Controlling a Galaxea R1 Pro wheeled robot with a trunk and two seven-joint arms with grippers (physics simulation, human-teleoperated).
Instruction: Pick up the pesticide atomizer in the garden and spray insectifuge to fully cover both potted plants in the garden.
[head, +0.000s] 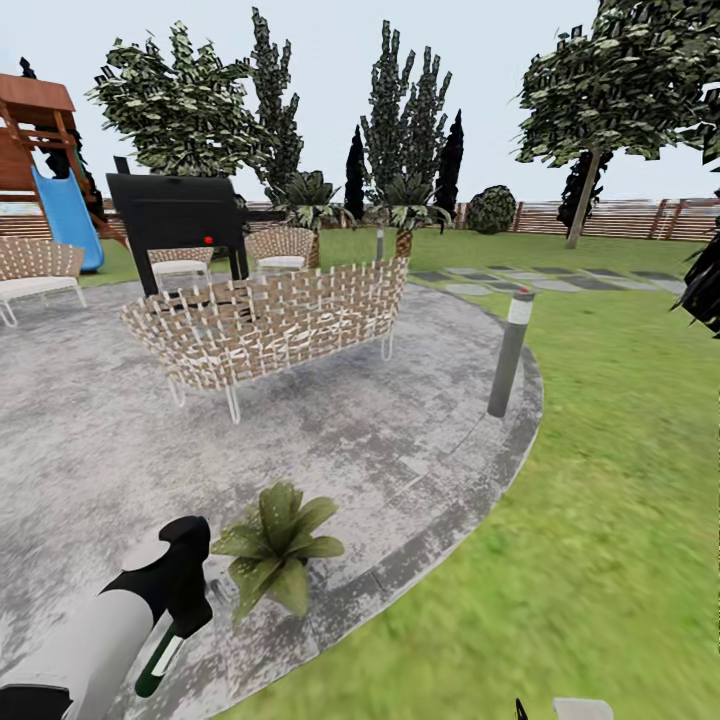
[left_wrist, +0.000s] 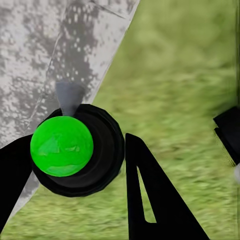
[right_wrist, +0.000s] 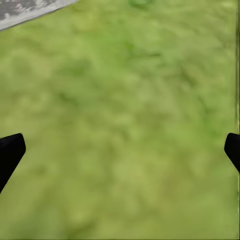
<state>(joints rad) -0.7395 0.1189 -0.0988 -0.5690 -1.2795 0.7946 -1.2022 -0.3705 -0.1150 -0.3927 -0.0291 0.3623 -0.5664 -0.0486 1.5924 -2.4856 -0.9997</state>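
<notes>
One potted plant (head: 275, 545), a low rosette of broad green leaves, stands near the front edge of the round grey stone patio (head: 400, 450) in the garden. Just left of it my left gripper (head: 178, 628) is shut on the pesticide atomizer (head: 160, 655), a dark green bottle with a white patch, held tilted. In the left wrist view the atomizer (left_wrist: 62, 145) shows end-on as a bright green round part in a black ring between the black fingers (left_wrist: 150, 200), over the patio edge and grass. My right gripper (right_wrist: 120, 150) hangs open above bare lawn.
A woven wicker sofa (head: 270, 320) stands mid-patio with a black grill (head: 180, 215) behind it. A grey bollard lamp (head: 510, 350) marks the patio's right rim. Wicker chairs (head: 40, 270), a blue slide (head: 68, 215) and the slat fence (head: 620, 218) lie farther off. Lawn (head: 620, 480) spreads to the right.
</notes>
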